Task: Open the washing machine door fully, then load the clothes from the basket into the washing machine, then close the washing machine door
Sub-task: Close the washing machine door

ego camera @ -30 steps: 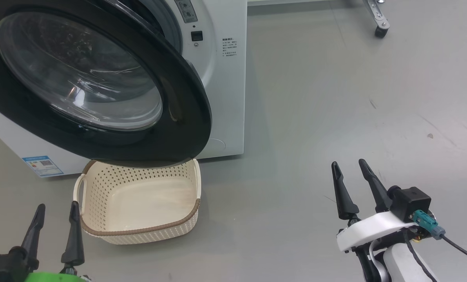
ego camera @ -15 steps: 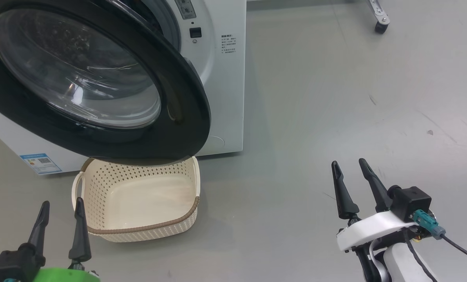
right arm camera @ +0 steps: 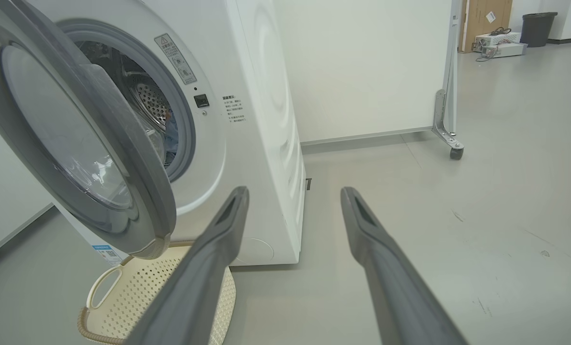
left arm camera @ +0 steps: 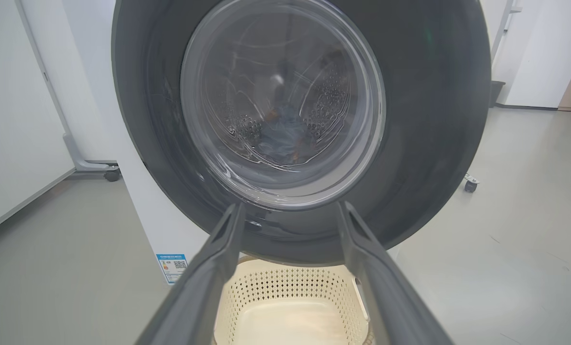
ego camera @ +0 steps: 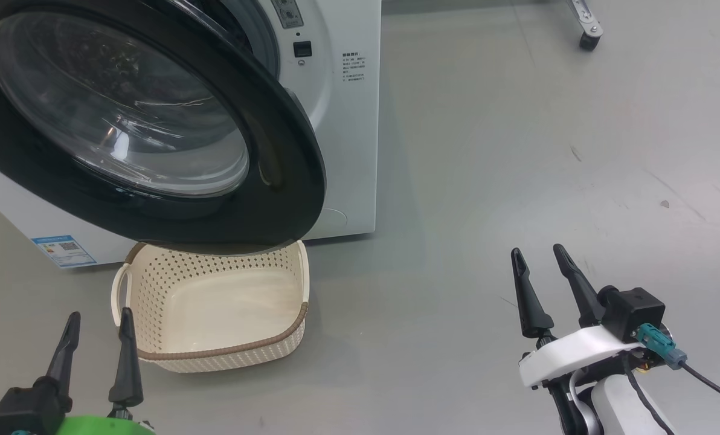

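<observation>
The washing machine door (ego camera: 263,151) hangs half-open on the washing machine (ego camera: 348,121), its black rim overhanging the cream basket (ego camera: 215,357) on the floor. Blue clothes (left arm camera: 280,136) show through the glass (inside the drum). The left gripper (ego camera: 99,313) hovers beside the basket and the right gripper (ego camera: 536,249) is well apart from it, both spread and holding nothing.

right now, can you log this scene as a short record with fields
basket: empty, on the floor before the washing machine
door: partly open, overhanging the basket
clothes: blue fabric inside the washing machine, seen through the door glass
left claw: open, empty
right claw: open, empty
</observation>
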You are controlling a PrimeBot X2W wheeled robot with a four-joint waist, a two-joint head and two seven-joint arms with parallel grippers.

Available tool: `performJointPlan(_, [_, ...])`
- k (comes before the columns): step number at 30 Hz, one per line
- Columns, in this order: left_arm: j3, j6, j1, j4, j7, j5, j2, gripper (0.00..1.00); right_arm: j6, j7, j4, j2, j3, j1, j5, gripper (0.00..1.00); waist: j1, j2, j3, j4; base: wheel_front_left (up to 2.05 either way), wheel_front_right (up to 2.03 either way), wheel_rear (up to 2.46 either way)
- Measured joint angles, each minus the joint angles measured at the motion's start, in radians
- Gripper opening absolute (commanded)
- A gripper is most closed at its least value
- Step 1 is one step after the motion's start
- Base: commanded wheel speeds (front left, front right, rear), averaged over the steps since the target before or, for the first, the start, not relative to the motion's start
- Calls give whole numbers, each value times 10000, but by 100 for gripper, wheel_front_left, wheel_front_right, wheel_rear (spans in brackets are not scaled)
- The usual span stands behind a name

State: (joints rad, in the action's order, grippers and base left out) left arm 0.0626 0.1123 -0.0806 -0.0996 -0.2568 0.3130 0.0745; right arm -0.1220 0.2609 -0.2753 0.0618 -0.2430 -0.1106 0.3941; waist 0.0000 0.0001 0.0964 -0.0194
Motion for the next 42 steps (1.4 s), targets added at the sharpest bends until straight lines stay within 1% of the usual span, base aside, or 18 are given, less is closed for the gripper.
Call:
performJointPlan(3, [12,4,0,-27,0,-81,-35,100,0,0,2,0,8,0,0,100,0,0,-3,7,0,0,0])
performJointPlan(4, [12,33,0,-36,0,-98,-44,100,0,0,2,2,13,0,-2,93,0,0,-4,11,0,0,0])
performJointPlan(5, [12,36,0,-46,0,-142,-56,100,0,0,2,2,19,0,-2,80,0,0,-4,15,0,0,0])
performJointPlan(7, [15,48,1,-52,0,-209,-75,100,0,0,2,2,38,0,-4,31,0,0,-5,26,0,0,0])
performJointPlan(8, [36,52,2,-59,0,-228,-102,100,0,0,2,2,67,0,-8,0,0,-1,-6,32,0,0,0])
performJointPlan(12, [65,77,3,-134,0,-230,-188,100,0,0,190,2,368,-3,-115,0,0,0,-5,63,0,0,0])
performJointPlan(17, [82,77,3,-161,0,-276,-209,100,0,0,991,0,702,-83,-278,0,0,0,13,115,0,0,0])
performJointPlan(21, [44,79,17,-186,0,-303,-244,100,0,0,2080,-2,784,-381,-372,0,0,0,66,208,0,0,0])
performJointPlan(24, [-2,84,41,-222,0,-303,-249,100,0,0,2882,-4,606,-706,-493,0,0,0,131,314,0,0,0])
performJointPlan(27, [-69,88,70,-245,0,-299,-268,100,0,2,3634,59,232,-953,-585,0,0,0,199,433,0,0,0])
performJointPlan(28, [-69,88,70,-245,0,-299,-268,100,0,2,3634,59,232,-953,-585,0,0,0,199,433,0,0,0])
performJointPlan(29, [-178,90,174,-263,0,-299,-270,100,0,0,4056,207,-228,-1128,-640,0,0,0,250,523,0,0,0])
performJointPlan(30, [-178,90,174,-263,0,-299,-270,100,0,0,4056,207,-228,-1128,-640,0,0,0,250,523,0,0,0])
performJointPlan(32, [-360,90,339,-272,0,-299,-284,100,0,2,4497,617,-802,-1375,-855,0,0,0,332,685,0,0,0])
performJointPlan(33, [-360,90,339,-272,0,-299,-284,100,0,2,4497,617,-802,-1375,-855,0,0,0,332,685,0,0,0])
performJointPlan(37, [-472,92,457,-297,0,-257,-290,100,0,2,4573,1103,-1444,-1536,-1009,0,0,0,456,953,0,0,0])
performJointPlan(42, [-857,92,605,-326,0,-190,-301,100,0,2,4126,1708,-2326,-1575,-1055,0,0,0,643,1356,0,0,0])
